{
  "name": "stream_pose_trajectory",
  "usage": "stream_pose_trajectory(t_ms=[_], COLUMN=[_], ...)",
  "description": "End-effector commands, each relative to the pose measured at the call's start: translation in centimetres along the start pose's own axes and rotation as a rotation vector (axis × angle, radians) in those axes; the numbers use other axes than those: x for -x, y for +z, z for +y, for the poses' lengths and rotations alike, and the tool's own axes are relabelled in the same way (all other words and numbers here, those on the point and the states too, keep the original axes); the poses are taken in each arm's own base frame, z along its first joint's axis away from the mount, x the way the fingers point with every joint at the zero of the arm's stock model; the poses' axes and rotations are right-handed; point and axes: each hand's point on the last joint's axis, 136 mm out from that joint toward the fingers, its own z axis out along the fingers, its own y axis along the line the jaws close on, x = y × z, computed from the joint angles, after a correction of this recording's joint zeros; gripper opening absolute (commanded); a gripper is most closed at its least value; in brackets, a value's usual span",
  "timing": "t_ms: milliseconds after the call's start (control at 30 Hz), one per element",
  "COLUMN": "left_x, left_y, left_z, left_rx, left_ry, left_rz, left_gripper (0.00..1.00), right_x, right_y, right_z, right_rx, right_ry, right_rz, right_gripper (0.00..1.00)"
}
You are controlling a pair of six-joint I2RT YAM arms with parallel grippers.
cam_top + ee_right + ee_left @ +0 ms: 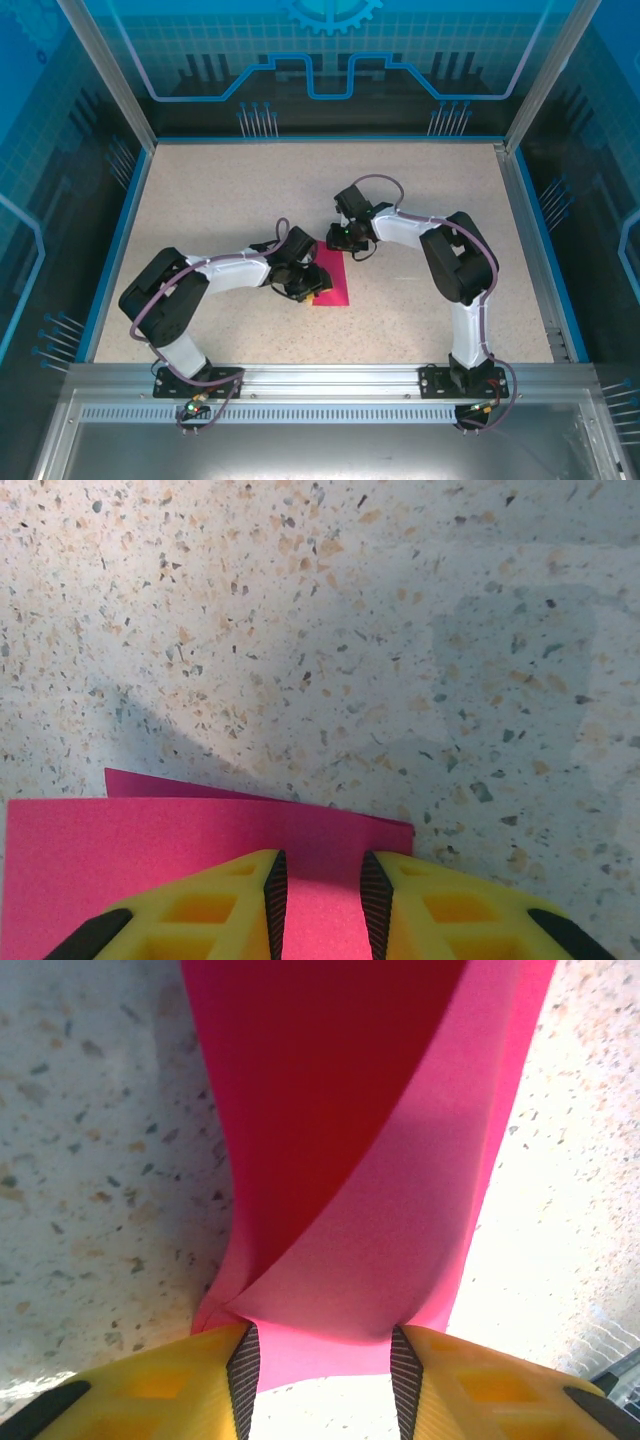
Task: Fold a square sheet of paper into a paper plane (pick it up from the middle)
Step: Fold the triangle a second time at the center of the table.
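The magenta-pink sheet of paper (335,278) lies mid-table as a narrow upright rectangle, folded over on itself. My left gripper (308,291) is at its lower left edge. In the left wrist view the paper (400,1200) rises and curls, its near edge spanning between the yellow fingers (150,1390); that gripper (320,1338) stands partly closed around it. My right gripper (347,243) is at the sheet's far end. In the right wrist view its fingers (200,910) rest over the doubled paper (120,850), jaws a little apart; the gripper (318,865) is open, and a lower layer peeks out at the far edge.
The speckled beige tabletop (230,190) is ringed by a blue rim (120,230) and transparent walls. An aluminium rail (330,380) carries both arm bases at the near edge. Bare table stretches behind and to either side of the paper.
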Motion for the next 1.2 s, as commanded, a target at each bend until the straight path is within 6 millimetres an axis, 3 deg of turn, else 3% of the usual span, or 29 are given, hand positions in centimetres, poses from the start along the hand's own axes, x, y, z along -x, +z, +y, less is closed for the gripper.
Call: stream_pose_trajectory(t_ms=[0, 233, 667, 933, 1033, 1167], left_x=[1.9, 4.2, 6.0, 5.5, 5.0, 3.8], left_y=[-1.2, -2.2, -3.7, -3.1, -2.7, -1.8], left_z=[-2.4, -3.7, -4.6, -4.3, -4.3, -2.9], left_rx=[-0.061, -0.101, -0.151, -0.224, -0.257, -0.250], left_ry=[0.085, 0.171, 0.262, 0.223, 0.198, 0.129], left_rz=[-0.089, -0.182, -0.252, -0.223, -0.202, -0.154], left_gripper=[0.44, 0.44, 0.50, 0.63, 0.61, 0.51], right_x=[-4.2, -4.6, -4.9, -4.8, -4.7, -4.7], right_y=[1.8, 1.9, 2.2, 2.2, 2.2, 2.2], right_z=[-2.1, -2.4, -2.7, -2.7, -2.7, -2.7], right_rx=[-0.041, -0.048, -0.055, -0.054, -0.056, -0.057], right_ry=[0.046, 0.045, 0.054, 0.054, 0.053, 0.055], right_rz=[0.139, 0.146, 0.156, 0.153, 0.152, 0.152], right_gripper=[0.30, 0.30, 0.30, 0.29, 0.29, 0.29])
